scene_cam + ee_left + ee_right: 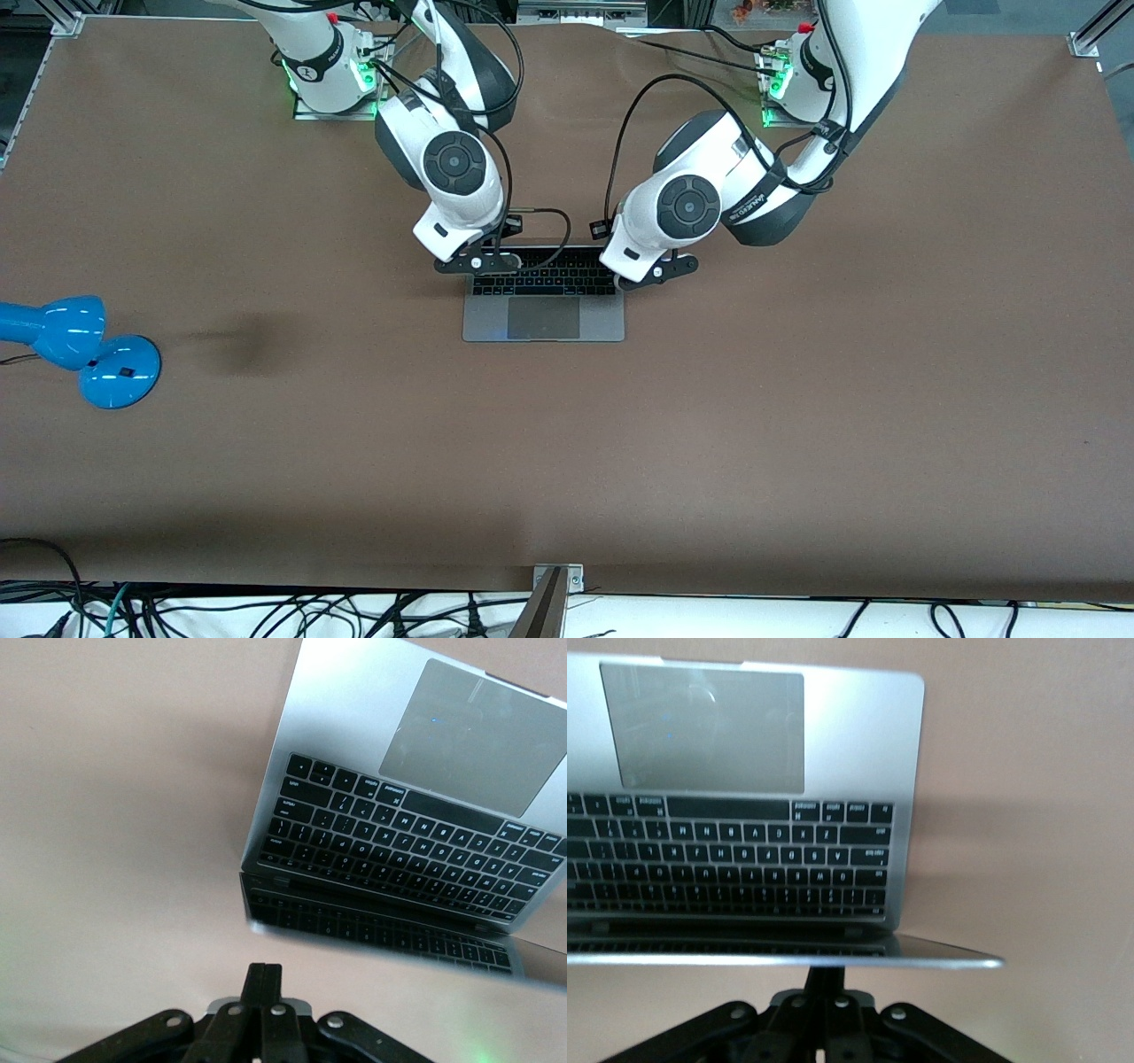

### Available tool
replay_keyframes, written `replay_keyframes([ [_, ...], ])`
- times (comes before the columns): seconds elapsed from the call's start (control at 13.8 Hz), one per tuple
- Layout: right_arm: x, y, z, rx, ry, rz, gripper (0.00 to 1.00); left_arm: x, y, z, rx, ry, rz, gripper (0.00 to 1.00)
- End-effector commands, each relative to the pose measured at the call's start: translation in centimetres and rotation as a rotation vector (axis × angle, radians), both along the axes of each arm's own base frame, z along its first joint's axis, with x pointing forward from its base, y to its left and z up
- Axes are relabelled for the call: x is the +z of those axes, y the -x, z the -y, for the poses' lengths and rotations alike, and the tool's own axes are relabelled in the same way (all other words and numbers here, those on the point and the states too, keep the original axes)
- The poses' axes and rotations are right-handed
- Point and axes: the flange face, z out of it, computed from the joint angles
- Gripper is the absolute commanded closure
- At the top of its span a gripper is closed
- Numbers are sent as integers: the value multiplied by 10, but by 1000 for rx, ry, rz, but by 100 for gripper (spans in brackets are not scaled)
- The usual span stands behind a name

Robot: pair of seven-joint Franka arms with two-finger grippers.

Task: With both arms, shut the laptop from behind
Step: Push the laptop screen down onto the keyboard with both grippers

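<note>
Your slim space-grey metal laptop [543, 306] sits open mid-table, nearer the edge where the 2 arm bases stand. Both white arms bend down over its raised screen: the left gripper [657, 271] and the right gripper [477, 263] each have fingers clenched together, grasping nothing.

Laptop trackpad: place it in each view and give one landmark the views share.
Front view: trackpad at the laptop's edge nearest the camera.
Left wrist view: trackpad past the keyboard.
Right wrist view: trackpad past the keyboard.
Shared landmark: the black keyboard.
</note>
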Motion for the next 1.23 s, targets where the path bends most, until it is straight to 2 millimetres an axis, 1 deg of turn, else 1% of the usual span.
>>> replay_keyframes([
  [0.0,-7,-20,-5,-13,-2,42,100,-9,-20,0,25,-12,9,100],
  [0.07,-11,-27,-1,-25,-3,51,100,-13,-27,-2,35,-9,5,100],
  [0.22,-27,-37,2,-30,0,72,100,-25,-37,-4,29,-17,14,100],
  [0.29,-35,-42,3,-26,2,93,100,-34,-41,-5,28,-21,9,100],
  [0.51,-57,-62,3,-42,5,104,100,-48,-57,-5,44,-5,4,100],
  [0.58,-64,-69,2,-48,4,104,100,-55,-62,-6,45,-6,20,100],
  [0.65,-76,-73,-1,-48,7,98,100,-63,-63,-4,42,-4,34,100],
  [0.72,-91,-76,-3,-46,16,88,100,-74,-63,-2,46,-3,38,100],
  [0.8,-102,-77,-4,-43,23,82,100,-87,-66,-4,56,-16,47,100],
  [0.94,-116,-80,4,-24,60,88,100,-108,-67,3,55,-46,72,100],
  [1.08,-128,-80,5,-11,68,96,100,-127,-70,11,54,-64,73,100],
  [1.16,-131,-81,4,-13,60,103,100,-132,-71,14,54,-61,73,100],
])
